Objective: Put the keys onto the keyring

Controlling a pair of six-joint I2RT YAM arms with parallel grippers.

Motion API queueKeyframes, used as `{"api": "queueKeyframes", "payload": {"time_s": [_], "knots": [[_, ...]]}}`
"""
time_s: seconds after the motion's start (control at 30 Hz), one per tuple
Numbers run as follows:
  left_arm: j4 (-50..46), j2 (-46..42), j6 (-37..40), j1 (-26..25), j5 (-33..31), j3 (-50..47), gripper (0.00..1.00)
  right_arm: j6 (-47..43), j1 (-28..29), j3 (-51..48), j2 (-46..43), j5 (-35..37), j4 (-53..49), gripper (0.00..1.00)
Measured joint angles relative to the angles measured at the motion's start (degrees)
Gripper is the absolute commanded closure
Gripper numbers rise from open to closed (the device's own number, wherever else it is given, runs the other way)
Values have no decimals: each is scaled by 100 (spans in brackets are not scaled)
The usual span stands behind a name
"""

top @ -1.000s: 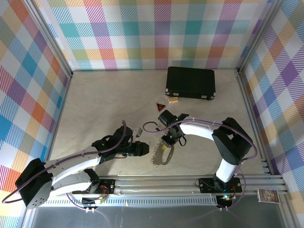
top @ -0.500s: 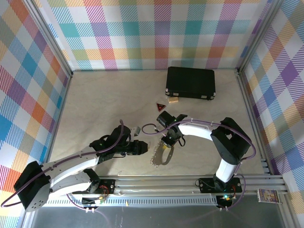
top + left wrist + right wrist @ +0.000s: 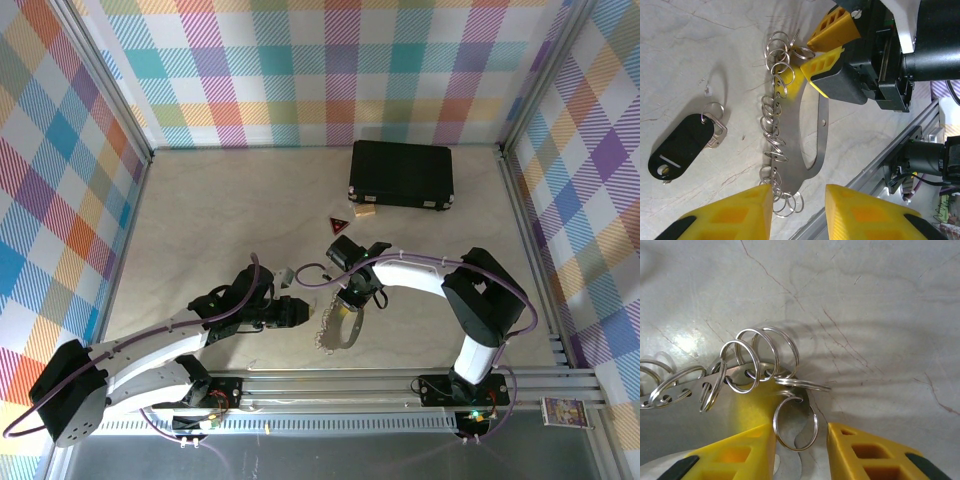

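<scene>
The key (image 3: 677, 147), tiny and, I judge, light and apt to skid, lies flat beside the keyring (image 3: 791, 131), best pinched across its black head; my left gripper (image 3: 799, 192) gapes empty at one end of it, my right gripper (image 3: 800, 430) straddles the other, clamped or not I cannot tell.

This looks like a robotics lab test cell. A pale, stone-patterned table (image 3: 220, 210) is boxed in on the left, right and far sides by bright checked panels (image 3: 330, 60) mounted on bare aluminium posts (image 3: 105, 80). Along the near edge runs a slotted metal rail (image 3: 330, 383). A left robot arm (image 3: 150, 362) and a right robot arm (image 3: 425, 272) are bolted to it, with purple cables (image 3: 500, 280) looping along both.
</scene>
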Motion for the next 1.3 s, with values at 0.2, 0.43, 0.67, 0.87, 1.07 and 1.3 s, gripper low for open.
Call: {"api": "queueKeyframes", "payload": {"time_s": [0.2,0.43,0.67,0.87,1.07,1.3], "knots": [[105,-2,-7,0,37,-61,68,-22,15,13,0,-2,44,68],[122,-2,-22,2,39,-120,68,-48,37,26,0,-15,92,73],[125,-20,-24,2,39,-120,69,-63,37,46,26,7,101,80],[118,-83,-24,2,37,-122,70,-105,37,55,24,76,107,86],[90,-229,-17,2,37,-122,71,-109,37,44,-28,107,131,95],[-275,-584,273,22,33,37,73,-166,90,-304,-876,-166,389,99]]}}
